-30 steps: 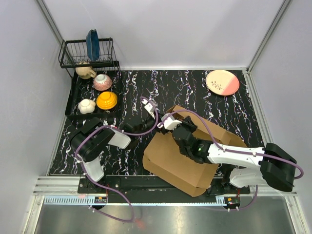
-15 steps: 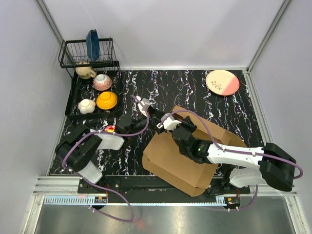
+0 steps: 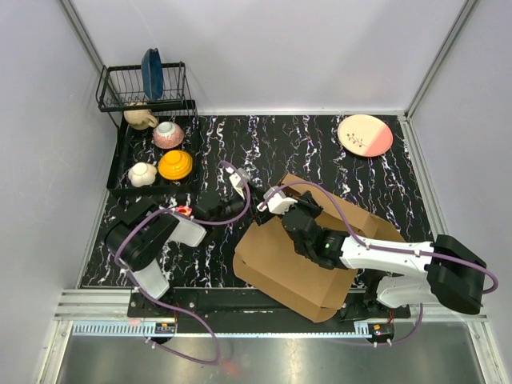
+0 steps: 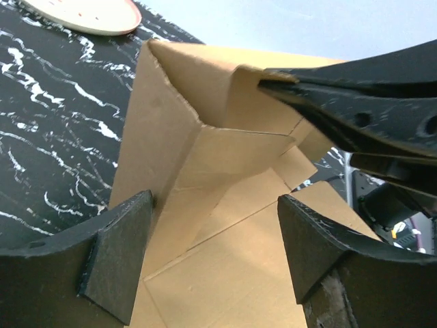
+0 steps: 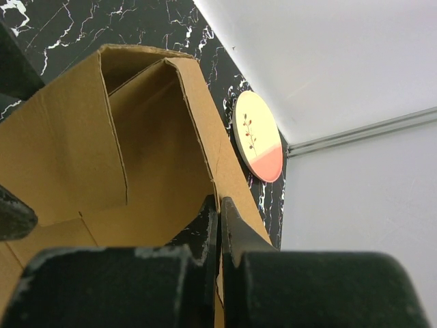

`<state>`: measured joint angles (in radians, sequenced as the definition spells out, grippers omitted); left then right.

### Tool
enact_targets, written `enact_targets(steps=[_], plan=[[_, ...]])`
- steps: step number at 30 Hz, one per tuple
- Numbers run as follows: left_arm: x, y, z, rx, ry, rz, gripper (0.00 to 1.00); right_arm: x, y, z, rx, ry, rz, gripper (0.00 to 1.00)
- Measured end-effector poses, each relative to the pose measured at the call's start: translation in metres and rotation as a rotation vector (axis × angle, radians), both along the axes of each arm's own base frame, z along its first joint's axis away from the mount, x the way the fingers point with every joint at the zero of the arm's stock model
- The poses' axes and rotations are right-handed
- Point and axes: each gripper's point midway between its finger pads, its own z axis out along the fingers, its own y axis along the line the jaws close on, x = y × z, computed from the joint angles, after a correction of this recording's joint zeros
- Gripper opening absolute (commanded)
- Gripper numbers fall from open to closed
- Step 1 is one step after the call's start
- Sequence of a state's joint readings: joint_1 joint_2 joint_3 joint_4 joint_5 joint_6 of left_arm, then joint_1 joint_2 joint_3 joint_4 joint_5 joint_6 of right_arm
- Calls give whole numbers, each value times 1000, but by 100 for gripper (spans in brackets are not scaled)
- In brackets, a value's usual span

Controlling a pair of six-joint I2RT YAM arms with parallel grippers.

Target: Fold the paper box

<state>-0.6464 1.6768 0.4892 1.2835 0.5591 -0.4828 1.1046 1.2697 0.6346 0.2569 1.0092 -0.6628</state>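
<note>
Pinching a raised flap of the plain brown corrugated cardboard box (image 3: pixel 292 264), by the near edge of the black marbled table (image 3: pixel 304 144), in the closed right gripper (image 5: pixel 218 205); aiming the wide-open, empty left gripper (image 4: pixel 215 239) at the side wall, best pressing squarely along the crease

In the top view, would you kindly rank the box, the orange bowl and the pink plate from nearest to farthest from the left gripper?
Measured from the left gripper:
1. box, directly in front of its open fingers, centre of the table.
2. orange bowl, off to the back left.
3. pink plate, at the back right corner.
</note>
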Motion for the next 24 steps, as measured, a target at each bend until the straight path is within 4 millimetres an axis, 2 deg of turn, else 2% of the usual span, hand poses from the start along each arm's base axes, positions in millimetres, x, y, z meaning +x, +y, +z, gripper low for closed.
enact_targets(steps=[5,10,14,20,23,24], plan=[[13,-2,-15,27,16,43,73,0,0,0,2,0,0,0],[30,-10,-10,14,0,66,70,0,0,0,3,1,0,0],[33,-21,-11,11,2,49,65,0,0,0,4,1,0,0],[35,-30,-12,7,-3,35,63,1,-1,-1,2,1,-7,0],[37,-33,-13,4,-7,37,56,1,-2,-1,1,0,-12,0],[37,-34,-13,4,-11,40,50,1,-3,-1,1,-1,-14,0]])
